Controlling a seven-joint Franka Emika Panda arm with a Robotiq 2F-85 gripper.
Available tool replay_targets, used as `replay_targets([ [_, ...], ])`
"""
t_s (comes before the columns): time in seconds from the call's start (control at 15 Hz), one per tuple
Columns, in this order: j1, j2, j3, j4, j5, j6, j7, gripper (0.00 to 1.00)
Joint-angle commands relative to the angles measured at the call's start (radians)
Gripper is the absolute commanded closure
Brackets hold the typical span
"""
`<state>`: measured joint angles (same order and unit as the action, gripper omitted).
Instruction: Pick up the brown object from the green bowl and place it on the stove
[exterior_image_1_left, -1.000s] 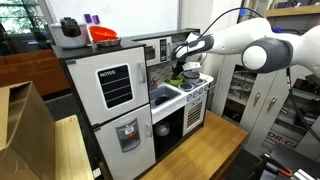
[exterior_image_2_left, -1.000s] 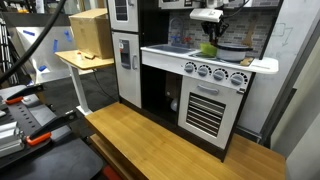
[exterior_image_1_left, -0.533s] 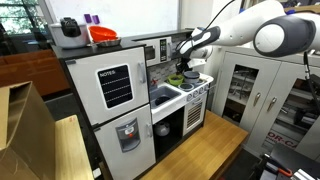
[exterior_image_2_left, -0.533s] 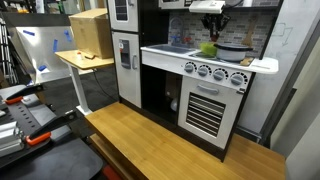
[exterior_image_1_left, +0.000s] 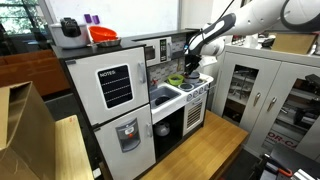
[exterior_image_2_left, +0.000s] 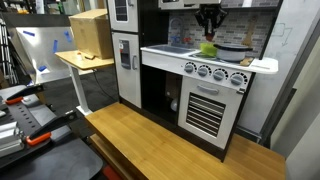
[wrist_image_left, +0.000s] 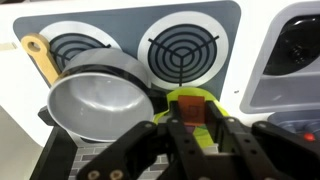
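Note:
The lime-green bowl (exterior_image_1_left: 176, 80) (exterior_image_2_left: 208, 48) stands on the cooktop of the white toy stove (exterior_image_1_left: 197, 92) (exterior_image_2_left: 215, 72). My gripper (exterior_image_1_left: 193, 55) (exterior_image_2_left: 209, 17) hangs just above the bowl. In the wrist view the gripper (wrist_image_left: 193, 128) is shut on the small brown object (wrist_image_left: 192, 108), which sits between the fingertips. The green bowl (wrist_image_left: 216, 106) shows below it, beside the stove's burner rings (wrist_image_left: 182, 45).
A silver pot (wrist_image_left: 100, 100) (exterior_image_2_left: 232, 47) stands on the cooktop next to the bowl, with a wooden spoon (wrist_image_left: 38, 58) behind it. The sink (wrist_image_left: 295, 45) is on the other side. The fridge (exterior_image_1_left: 115, 100) with an orange-red bowl (exterior_image_1_left: 103, 34) on top stands beside the stove.
The gripper has risen a little, to just above the green bowl, with the brown object between its fingers. The bowl stayed on the cooktop.

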<state>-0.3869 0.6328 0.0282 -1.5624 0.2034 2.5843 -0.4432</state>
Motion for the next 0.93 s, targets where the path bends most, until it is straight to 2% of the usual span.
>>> replay_targets([
  [0.0,-0.033,-0.095,0.035,-0.136,0.018,0.009,-0.077,0.93],
  [0.4,-0.028,-0.081,0.071,-0.173,0.030,0.020,-0.148,0.93],
  [0.87,-0.012,-0.007,0.048,-0.119,0.011,0.042,-0.075,0.93],
])
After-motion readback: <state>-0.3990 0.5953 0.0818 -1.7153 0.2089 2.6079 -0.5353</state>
